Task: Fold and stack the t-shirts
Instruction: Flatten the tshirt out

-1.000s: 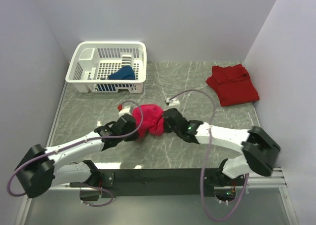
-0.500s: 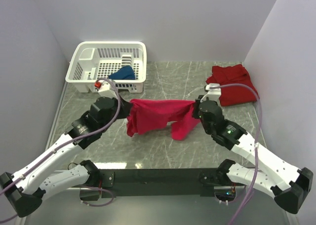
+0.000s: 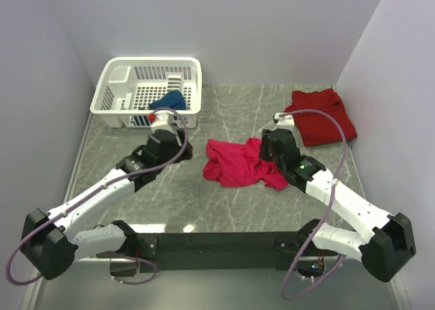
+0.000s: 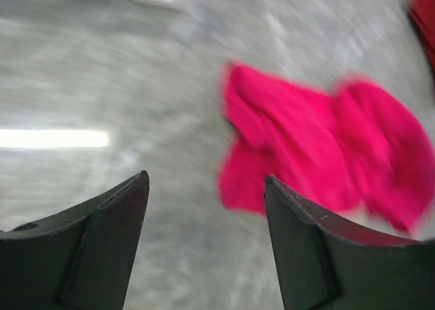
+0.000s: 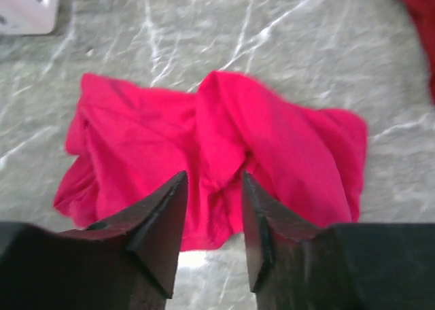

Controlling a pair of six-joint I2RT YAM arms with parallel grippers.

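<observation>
Top external: 3 t-shirts [image 3: 239, 164] [image 3: 321, 116] [image 3: 168, 101], 1 basket [image 3: 146, 60]

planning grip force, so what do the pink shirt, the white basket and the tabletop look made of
Magenta t-shirt: soft matte cloth, probably a cotton-like knit; it lies crumpled in loose folds.
Basket: rigid white plastic, moulded lattice walls.
Tabletop: hard, smooth, grey-green with pale marble-like veins and a light glare; stone or printed laminate, cannot tell which.

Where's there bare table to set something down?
Bare marble table at the back between white basket and dark red t-shirt, and in front of the magenta t-shirt. Crowded mid-table: left gripper and right gripper flank that shirt.
</observation>
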